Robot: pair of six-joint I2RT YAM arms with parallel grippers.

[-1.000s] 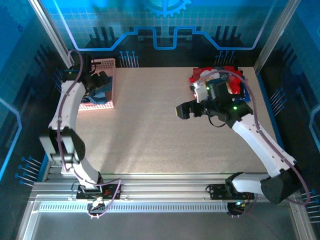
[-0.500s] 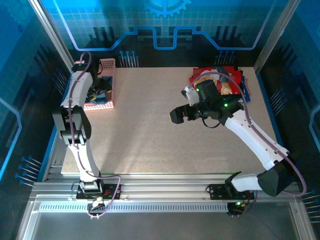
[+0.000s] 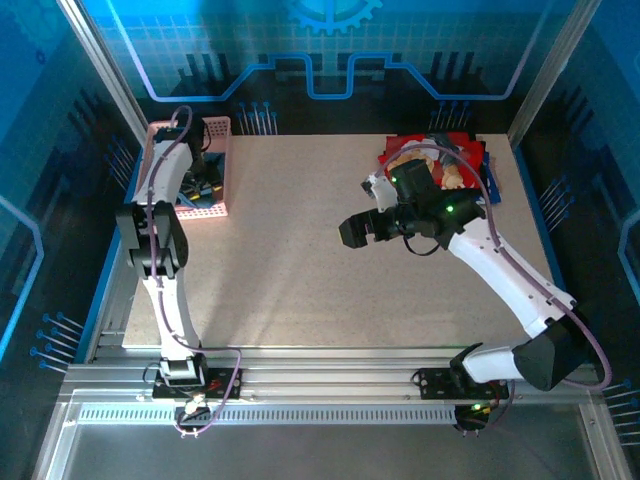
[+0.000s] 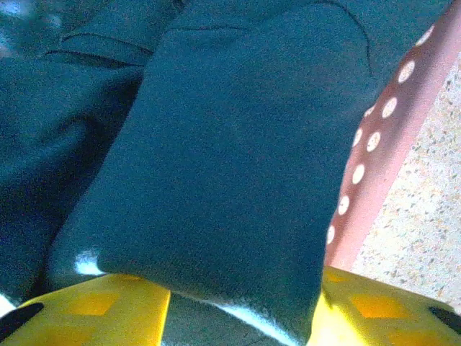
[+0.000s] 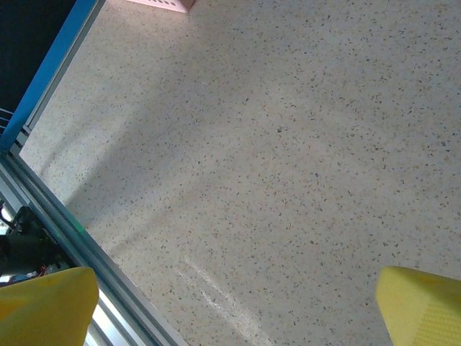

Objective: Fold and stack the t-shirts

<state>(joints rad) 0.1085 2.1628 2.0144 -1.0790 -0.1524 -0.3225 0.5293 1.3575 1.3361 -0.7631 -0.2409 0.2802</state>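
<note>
A slate-blue t-shirt [image 4: 230, 144] lies bunched in the pink lattice basket [image 3: 222, 130] at the table's far left. My left gripper [image 3: 200, 185] reaches down into that basket. In the left wrist view a thick fold of the shirt fills the gap of the left gripper [image 4: 241, 306] and presses against both yellow fingers [image 4: 94, 310]. Folded t-shirts, a red printed one [image 3: 462, 145] on top, sit stacked at the far right. My right gripper [image 3: 352, 230] hangs open over bare tabletop, nothing between its fingers [image 5: 421, 303].
The basket's pink wall [image 4: 374, 144] stands just right of the left fingers, with speckled tabletop [image 4: 425, 216] beyond. A metal rail [image 5: 86, 252] runs along the table's near edge. Blue frame posts [image 3: 100, 60] border the workspace.
The left arm has swung slightly toward the near edge and down into the basket, and its jaws have narrowed onto the blue cloth. The right arm shifted slightly left, then held still, open.
</note>
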